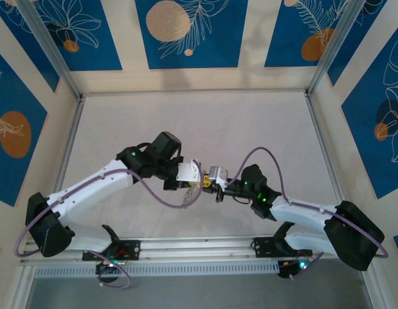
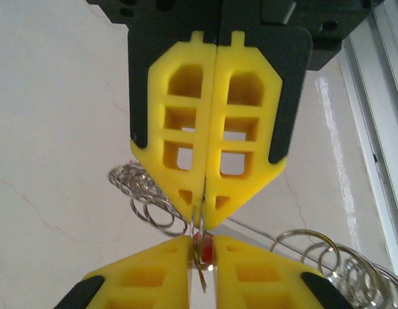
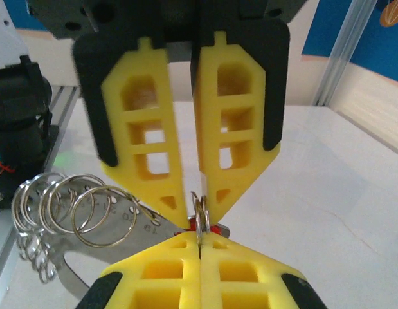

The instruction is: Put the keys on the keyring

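Observation:
Both grippers meet tip to tip over the middle of the table. My right gripper is shut on a thin silver split ring of the keyring, which stands edge-on out of its tips. My left gripper faces it with its jaws a narrow gap apart. A key's small red head and the ring sit in that gap. More silver rings hang from a numbered metal strip. They dangle below the left gripper as a bunch.
An aluminium rail runs along the near edge between the arm bases. Metal frame posts and patterned walls enclose the pale table. Purple cables loop off both arms.

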